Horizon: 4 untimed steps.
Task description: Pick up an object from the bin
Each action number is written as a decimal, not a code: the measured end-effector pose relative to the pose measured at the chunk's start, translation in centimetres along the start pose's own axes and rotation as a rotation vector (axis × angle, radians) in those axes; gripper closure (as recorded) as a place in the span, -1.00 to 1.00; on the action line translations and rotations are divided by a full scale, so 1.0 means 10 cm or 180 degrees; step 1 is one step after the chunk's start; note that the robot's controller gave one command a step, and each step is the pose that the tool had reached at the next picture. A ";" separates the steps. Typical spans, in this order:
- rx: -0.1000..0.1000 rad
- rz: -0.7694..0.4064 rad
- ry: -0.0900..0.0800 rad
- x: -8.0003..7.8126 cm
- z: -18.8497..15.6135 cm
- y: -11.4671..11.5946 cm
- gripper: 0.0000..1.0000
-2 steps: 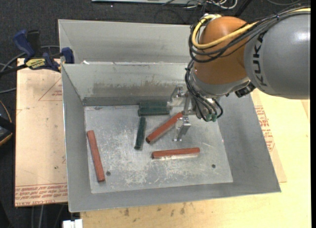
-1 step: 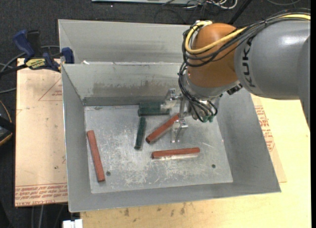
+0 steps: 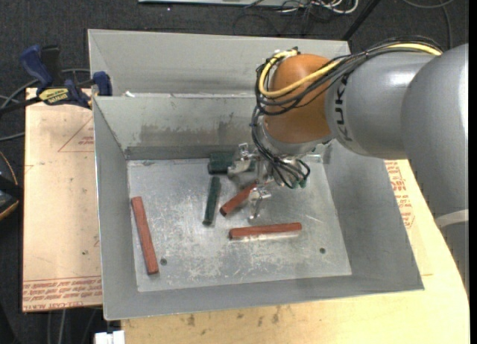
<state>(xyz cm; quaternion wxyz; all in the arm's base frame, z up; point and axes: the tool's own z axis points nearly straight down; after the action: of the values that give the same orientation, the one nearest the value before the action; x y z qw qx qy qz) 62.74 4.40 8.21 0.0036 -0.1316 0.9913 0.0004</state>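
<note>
Looking down into the bin [image 3: 112,201], I find the gripper [image 3: 253,192] low over the middle of the floor, right at the upper end of a short red stick [image 3: 232,205] that lies slantwise there. Whether the hand is spread, pressed together or pinching that stick I cannot tell, as the orange wrist cover [image 3: 298,97] and its cables mask the working end. Just beside the short stick, to its left, lies a dark green tool [image 3: 212,201]; a longer red stick [image 3: 264,231] lies near below, and another red stick [image 3: 144,234] well apart at the left wall. Judged by appearance, the short stick is light, stiff and not fragile, but slim and likely smooth on bare metal, so it may skid or pivot. I would take hold across its narrow width near the middle, not at the tip, and keep clear of the green tool.
</note>
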 end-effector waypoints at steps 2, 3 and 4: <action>-0.0004 -0.0043 0.0011 0.00 -0.03 0.01 -1.00; 0.0000 0.0106 -0.0035 -0.10 0.02 0.07 1.00; -0.0001 0.0107 -0.0035 -0.10 0.02 0.07 1.00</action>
<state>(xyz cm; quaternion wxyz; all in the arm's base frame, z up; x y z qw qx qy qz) 63.49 5.33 8.02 0.0090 -0.1149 0.9933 0.0012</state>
